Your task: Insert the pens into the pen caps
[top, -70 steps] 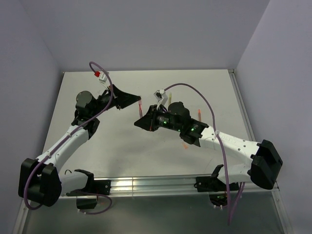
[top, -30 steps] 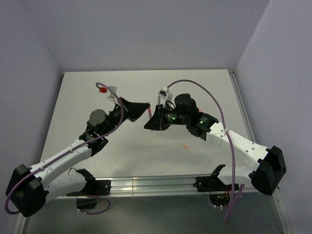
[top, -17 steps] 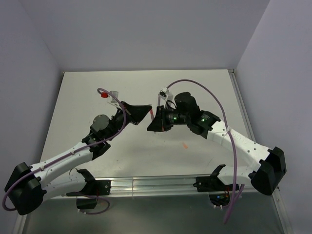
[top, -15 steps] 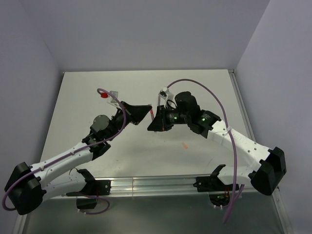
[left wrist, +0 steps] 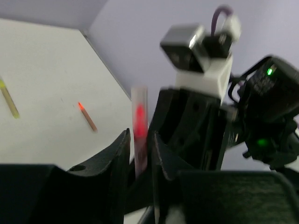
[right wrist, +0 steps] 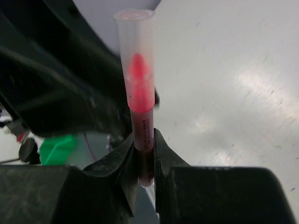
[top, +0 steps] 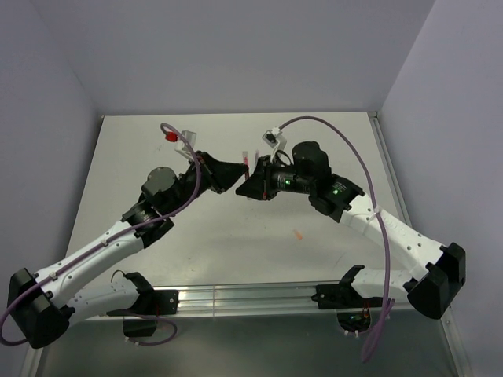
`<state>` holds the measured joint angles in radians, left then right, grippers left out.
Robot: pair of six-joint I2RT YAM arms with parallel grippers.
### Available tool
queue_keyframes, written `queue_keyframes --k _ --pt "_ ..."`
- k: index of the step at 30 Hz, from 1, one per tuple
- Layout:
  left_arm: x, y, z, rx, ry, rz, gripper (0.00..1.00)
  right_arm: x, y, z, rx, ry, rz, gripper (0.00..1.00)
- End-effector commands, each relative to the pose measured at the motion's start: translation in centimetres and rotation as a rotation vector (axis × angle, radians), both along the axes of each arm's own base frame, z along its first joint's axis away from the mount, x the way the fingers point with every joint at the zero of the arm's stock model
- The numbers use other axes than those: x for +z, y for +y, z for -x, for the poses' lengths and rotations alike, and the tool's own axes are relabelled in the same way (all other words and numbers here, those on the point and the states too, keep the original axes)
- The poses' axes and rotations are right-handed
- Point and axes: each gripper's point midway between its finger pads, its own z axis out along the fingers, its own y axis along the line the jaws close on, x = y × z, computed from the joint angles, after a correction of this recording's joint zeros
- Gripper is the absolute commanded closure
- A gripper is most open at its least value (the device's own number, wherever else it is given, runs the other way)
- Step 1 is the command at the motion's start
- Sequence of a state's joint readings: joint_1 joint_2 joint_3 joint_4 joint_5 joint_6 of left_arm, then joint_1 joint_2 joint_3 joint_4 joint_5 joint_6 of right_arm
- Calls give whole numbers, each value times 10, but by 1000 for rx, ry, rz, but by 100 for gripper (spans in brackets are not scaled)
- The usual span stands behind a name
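Grippers face tip-to-tip, raised: right gripper (right wrist: 144, 148) clamps capped pen (right wrist: 143, 125); left gripper (left wrist: 140, 140) barely parted.

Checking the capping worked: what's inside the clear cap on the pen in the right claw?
Tip of the pink-red pen, seen through the cap; the right claw partly hides its lower barrel.

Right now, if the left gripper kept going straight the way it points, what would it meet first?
The pink-red marker pen with its pale translucent cap, held upright by the right gripper, directly ahead of the left gripper. Depth is unclear, but nothing seems nearer.
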<state>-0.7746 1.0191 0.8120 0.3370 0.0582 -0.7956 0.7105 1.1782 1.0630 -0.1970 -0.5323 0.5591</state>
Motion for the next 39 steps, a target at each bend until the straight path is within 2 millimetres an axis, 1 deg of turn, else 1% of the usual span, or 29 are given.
queue_keyframes --k 1,2,3,5,6,9,10,12,14,15,16,20,21,23,28,34,39 --pt "-10 -16 27 -187 26 -102 71 74 -8 -27 -152 -218 -152 100" --pt "-9 -16 25 -178 19 -109 67 77 -9 -24 -149 -224 -157 100" --pt "-5 -14 24 -169 12 -106 61 77 -9 -22 -144 -223 -156 100" --pt "3 -12 24 -160 -2 -103 55 76 -9 -18 -135 -222 -156 100" --pt "7 -8 21 -141 -7 -100 49 75 -9 -15 -127 -220 -156 100" --pt "19 1 16 -106 -24 -88 46 71 -5 -6 -106 -219 -150 100" --pt "24 4 14 -97 -29 -85 45 66 -5 -5 -103 -215 -141 100" --pt "30 12 10 -79 -41 -86 45 66 -3 2 -90 -215 -143 100" --pt "34 17 8 -71 -52 -86 44 59 -2 6 -73 -203 -137 100" --pt "40 21 7 -68 -73 -75 44 59 -1 9 -67 -204 -140 100" --pt "44 21 11 -87 -89 -71 43 54 0 11 -61 -196 -135 100" --pt "57 23 18 -127 -152 -55 41 49 4 16 -44 -186 -134 100" --pt "56 22 16 -130 -149 -63 41 49 5 19 -31 -185 -139 100" --pt "56 19 19 -164 -155 -67 41 46 9 22 -16 -182 -141 100" --pt "59 21 20 -203 -178 -36 41 43 19 28 10 -169 -134 100" --pt "58 23 20 -238 -179 -38 42 40 26 28 21 -162 -129 100" --pt "51 20 18 -265 -160 -55 42 40 34 28 35 -158 -127 100"
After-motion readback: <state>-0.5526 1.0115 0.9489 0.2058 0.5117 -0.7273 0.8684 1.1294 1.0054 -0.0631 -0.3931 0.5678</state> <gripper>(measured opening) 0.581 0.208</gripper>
